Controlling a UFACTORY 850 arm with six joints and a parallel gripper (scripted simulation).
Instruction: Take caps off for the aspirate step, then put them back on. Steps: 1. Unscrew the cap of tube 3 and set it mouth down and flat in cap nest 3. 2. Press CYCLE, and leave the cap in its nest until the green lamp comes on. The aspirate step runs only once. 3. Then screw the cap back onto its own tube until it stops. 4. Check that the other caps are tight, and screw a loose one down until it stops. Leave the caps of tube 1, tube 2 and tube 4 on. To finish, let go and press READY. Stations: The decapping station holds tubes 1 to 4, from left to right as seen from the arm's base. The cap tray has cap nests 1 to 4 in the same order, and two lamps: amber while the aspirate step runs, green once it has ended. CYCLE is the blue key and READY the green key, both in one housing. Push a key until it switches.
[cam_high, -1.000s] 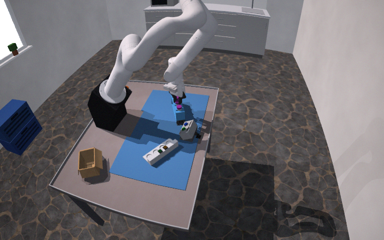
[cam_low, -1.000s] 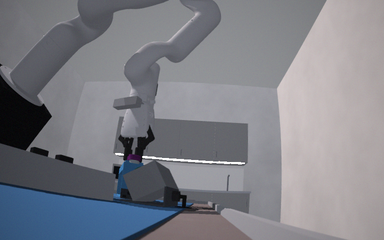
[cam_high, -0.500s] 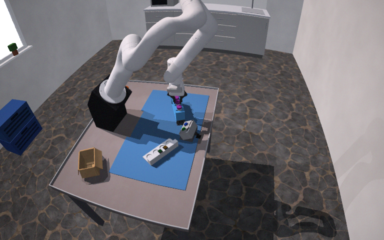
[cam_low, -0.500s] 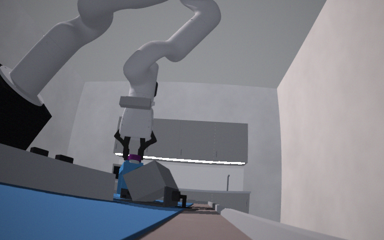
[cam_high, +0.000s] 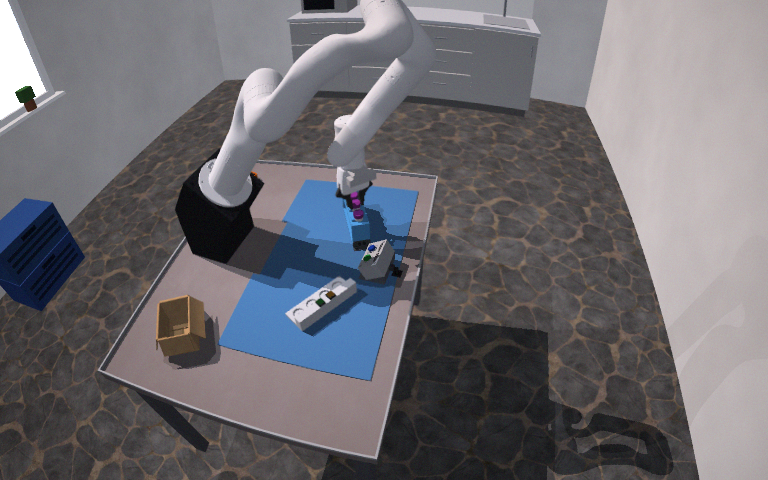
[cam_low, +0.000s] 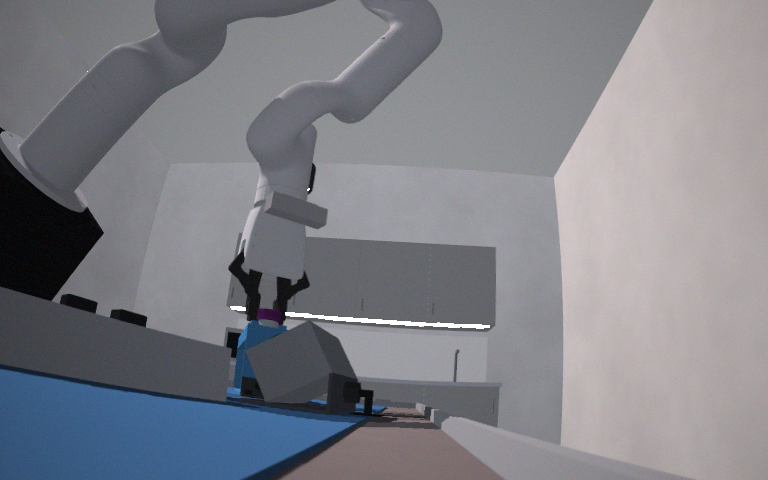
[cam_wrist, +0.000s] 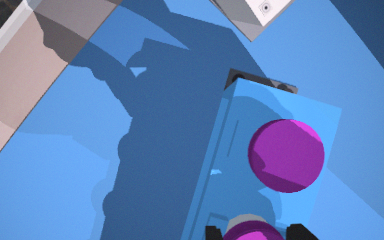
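Observation:
The blue decapping station (cam_high: 359, 234) (cam_low: 244, 353) (cam_wrist: 320, 111) stands on the mat. My gripper (cam_high: 355, 202) (cam_low: 267, 310) (cam_wrist: 254, 234) points down over it, shut on the purple cap of tube 3 (cam_wrist: 254, 237). A pale rim shows beside that cap; whether the thread is engaged cannot be told. Tube 4's cap (cam_high: 357, 214) (cam_low: 270, 316) (cam_wrist: 286, 156) is on, at the housing end. Tube 1 and its cap are hidden. The white cap tray (cam_high: 334, 303) (cam_low: 113, 346) has empty nests; its amber lamp (cam_high: 330, 294) and green lamp (cam_high: 320, 302) look dark.
The key housing (cam_high: 378, 267) (cam_low: 300, 362) (cam_wrist: 241, 16), with blue CYCLE key (cam_high: 371, 247) and green READY key (cam_high: 367, 257), stands close to the station's tube 4 end. An open cardboard box (cam_high: 195, 331) stands off the blue mat (cam_high: 339, 356), near the table's left edge.

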